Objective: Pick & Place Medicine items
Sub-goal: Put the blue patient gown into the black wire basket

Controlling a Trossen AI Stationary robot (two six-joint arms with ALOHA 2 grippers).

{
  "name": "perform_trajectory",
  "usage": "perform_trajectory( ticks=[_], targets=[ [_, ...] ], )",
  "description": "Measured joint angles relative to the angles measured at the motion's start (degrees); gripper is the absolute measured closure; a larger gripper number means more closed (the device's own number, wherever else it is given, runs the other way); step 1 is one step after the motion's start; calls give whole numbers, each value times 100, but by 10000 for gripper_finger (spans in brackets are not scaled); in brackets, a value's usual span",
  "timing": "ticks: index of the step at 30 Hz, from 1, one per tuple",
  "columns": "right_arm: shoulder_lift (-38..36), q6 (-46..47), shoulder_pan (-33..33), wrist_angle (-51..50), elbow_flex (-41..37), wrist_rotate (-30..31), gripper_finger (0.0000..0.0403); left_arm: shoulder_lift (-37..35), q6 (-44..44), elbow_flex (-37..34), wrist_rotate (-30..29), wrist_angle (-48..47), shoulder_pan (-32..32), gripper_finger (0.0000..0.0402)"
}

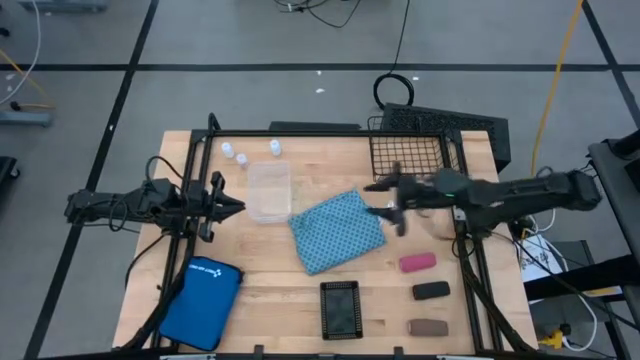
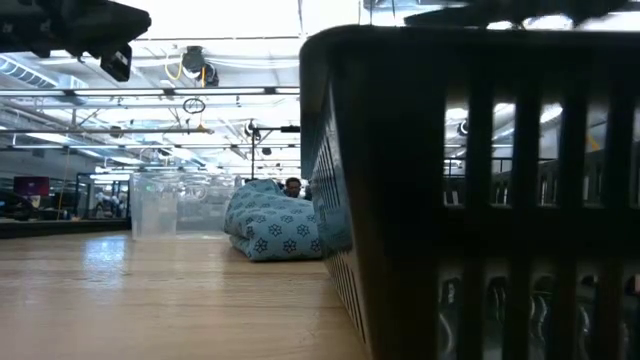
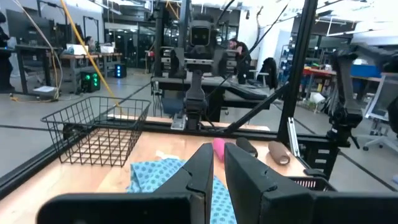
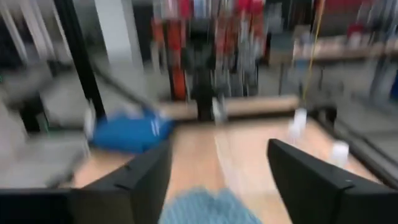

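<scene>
On the table | all medicine items lay loose: pouch, three vials, three blocks | our right hand, fingers apart, hovered over pouch | left hand together, waiting | nothing placed, we judged.

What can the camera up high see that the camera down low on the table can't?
Only the high view shows the three white vials, the pink block, black block, brown block, the blue zip case and the right end effector, open. Only the low view shows the room's ceiling lights. Both show the teal pouch, the clear container and the black basket.
</scene>
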Motion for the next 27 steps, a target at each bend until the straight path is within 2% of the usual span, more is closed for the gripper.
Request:
perform_trajectory(
  ticks=[6,11,18,27],
  targets=[
    [2159,-861,-3,-2614,2096,-281,98,26,-31,0,0,-2,0,355],
    [3387,-1495,36,-3924,3055,-407,106,26,-55,0,0,-44,0,355],
    [4415,-1818,81,-3893,3185,-850,113,26,-203,0,0,-214,0,355],
    [5330,-2334,2,-3661,3186,-474,96,28,-220,0,0,-212,0,355]
  ],
)
